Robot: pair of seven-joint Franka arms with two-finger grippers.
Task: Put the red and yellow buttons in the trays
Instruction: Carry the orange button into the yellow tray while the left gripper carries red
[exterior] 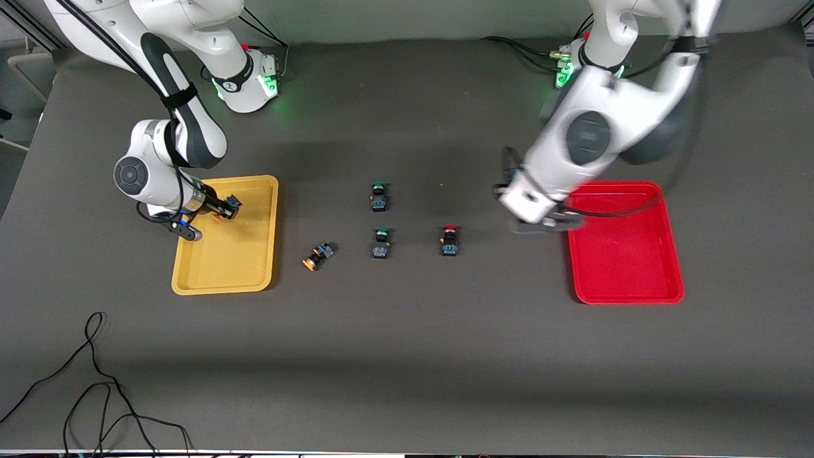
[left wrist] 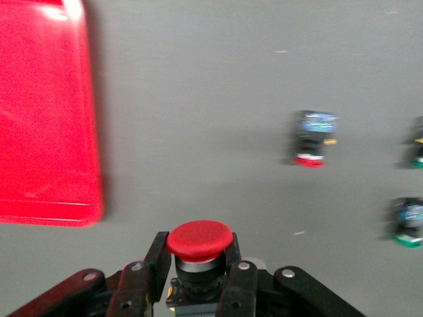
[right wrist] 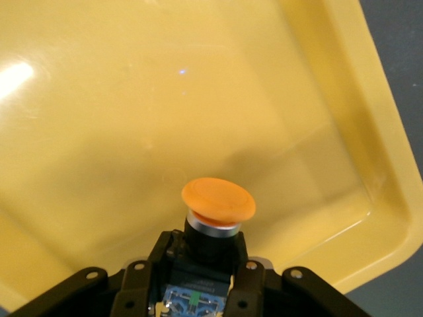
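Over the yellow tray (exterior: 222,267), toward the right arm's end of the table, the right gripper (exterior: 224,208) hangs with its fingers (right wrist: 241,294) closed on an orange-capped button (right wrist: 218,201); in the right wrist view the cap points down at the bare tray floor (right wrist: 165,105). At the other end, the left gripper (exterior: 547,221) hovers over the dark table (exterior: 407,356) just beside the rim of the red tray (exterior: 626,280), at the tray's corner farther from the front camera. Its fingers (left wrist: 142,287) clamp a red-capped button (left wrist: 199,239), and the left wrist view shows the cap above bare tabletop with the red tray edge (left wrist: 46,132) close by. Four switches rest on the table between the trays. A second orange-capped button (exterior: 317,256) lies tipped on its side near the yellow tray. Two green-capped switches stand in a line, one (exterior: 379,196) farther from the front camera, the other (exterior: 381,243) nearer. A second red-capped button (exterior: 449,241) stands beside the nearer green one, toward the red tray. A loose black cable (exterior: 95,388) trails along the table edge nearest the front camera
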